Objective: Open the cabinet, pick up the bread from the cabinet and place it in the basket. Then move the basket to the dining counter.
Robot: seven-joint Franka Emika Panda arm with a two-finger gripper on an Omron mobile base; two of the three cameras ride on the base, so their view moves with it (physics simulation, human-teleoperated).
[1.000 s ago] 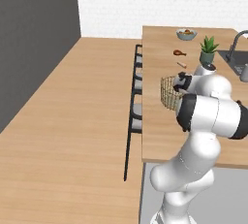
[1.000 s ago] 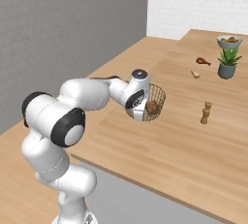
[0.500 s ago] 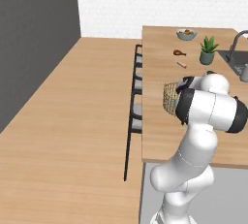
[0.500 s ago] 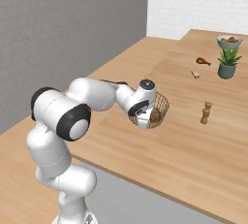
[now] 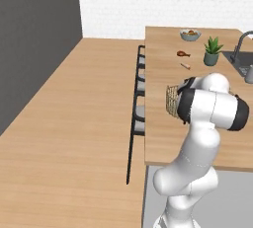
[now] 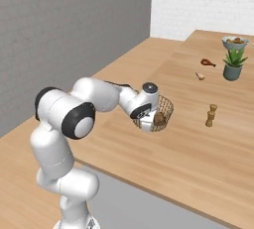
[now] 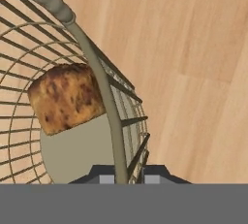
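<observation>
The tan wire basket [image 6: 163, 108] sits on the light wood dining counter [image 6: 188, 148], a little in from its near edge. In the basket lies the dark brown bread [image 6: 158, 118], seen close up in the hand view as a crusty lump [image 7: 65, 97] on the basket's floor. My gripper [image 6: 147, 121] reaches down over the basket's near side. In the hand view the gripper [image 7: 129, 178] has its two tips close together, with the basket's rim wire [image 7: 101, 82] running between them. In the left base view my arm covers most of the basket [image 5: 171, 99]. The cabinet is out of view.
A potted plant [image 6: 232, 63], a bowl [image 6: 234, 41], a pepper mill [image 6: 211, 115] and two small food items [image 6: 208, 63] stand farther along the counter. Dark stools [image 5: 139, 98] line its left side. A sink faucet [image 5: 239, 49] is at the far right.
My arm has carried the basket with the bread a little farther over the counter and lower, and the basket has gone from level to slightly tilted.
</observation>
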